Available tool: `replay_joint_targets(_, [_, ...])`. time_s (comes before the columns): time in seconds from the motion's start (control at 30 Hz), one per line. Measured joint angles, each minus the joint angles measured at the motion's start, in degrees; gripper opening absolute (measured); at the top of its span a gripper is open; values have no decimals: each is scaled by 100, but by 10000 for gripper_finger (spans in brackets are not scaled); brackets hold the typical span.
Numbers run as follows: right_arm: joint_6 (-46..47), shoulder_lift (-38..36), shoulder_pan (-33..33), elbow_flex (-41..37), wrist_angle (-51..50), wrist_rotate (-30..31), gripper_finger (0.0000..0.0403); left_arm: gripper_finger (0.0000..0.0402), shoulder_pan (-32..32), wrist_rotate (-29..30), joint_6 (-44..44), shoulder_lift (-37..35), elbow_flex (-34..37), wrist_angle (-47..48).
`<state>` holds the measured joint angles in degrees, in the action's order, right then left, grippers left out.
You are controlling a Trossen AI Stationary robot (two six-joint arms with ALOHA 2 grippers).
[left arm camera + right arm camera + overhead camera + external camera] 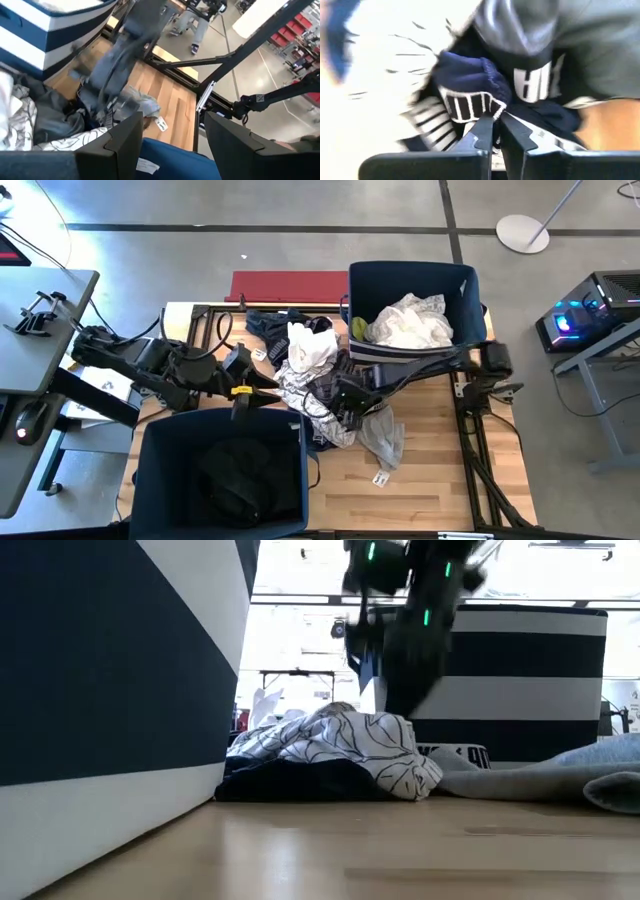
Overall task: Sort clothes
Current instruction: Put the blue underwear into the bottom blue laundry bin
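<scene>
A heap of clothes lies mid-table: a white piece (310, 345), a light patterned one (292, 388) (340, 745), a dark navy one with a white lettered band (470, 85), and a grey one (385, 438) (560, 775). My right gripper (345, 408) (496, 122) is down in the heap, shut on the navy garment. My left gripper (250, 390) (172, 135) hangs open above the far rim of the near-left blue bin (160, 470), with nothing between its fingers. That bin holds black garments (235, 480). The far-right bin (365, 280) holds white clothes (410, 325) and a yellow one (358, 328). My right gripper pinches a bunched fold of the navy garment between its two fingers, at the white lettered band (492, 107). The fingers come from above, slanting steeply down. The garment lies in the heap on the table, under the patterned and grey pieces.
A flat red board (288, 283) lies at the table's far edge. A small tag (381, 478) lies on the wood beside the grey garment. Bare wooden top (420, 500) spreads at the near right. Black frame rails (470, 445) run along the table's right side.
</scene>
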<state>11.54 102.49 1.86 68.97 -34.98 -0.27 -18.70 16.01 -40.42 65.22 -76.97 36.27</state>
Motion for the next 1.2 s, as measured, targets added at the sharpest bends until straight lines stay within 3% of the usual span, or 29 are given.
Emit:
replay_joint_targets(0.2, [-106,-1364,163,615,-1101,136,6,200,-13,0,-252,68,0,-10])
replay_joint_targets(0.4, [43,-2706,152,1483,-1502,981,3,200,-13,20,-297,80,0,-17])
replay_joint_targets(0.53, [2,-3153,156,2241,-1369,1577,2,200,-13,155,-295,80,0,-17])
replay_joint_targets(0.67, [-281,-3164,157,3007,-955,1490,1,200,-13,288,-352,197,30,-585])
replay_joint_targets(0.77, [-629,-3049,169,3431,-425,1159,1,200,77,46,774,449,52,-1605])
replay_joint_targets(0.9, [-898,-2862,169,3722,-66,851,1,200,109,-46,3334,783,50,-3714])
replay_joint_targets(1.03, [-874,-2714,169,3752,-73,803,0,204,134,257,5671,1142,48,-5957])
replay_joint_targets(1.13, [-705,-2595,167,3739,-77,535,0,221,261,701,6406,1294,48,-6900])
replay_joint_targets(1.2, [-599,-2495,168,3738,-45,238,0,236,396,863,6268,1301,48,-6845])
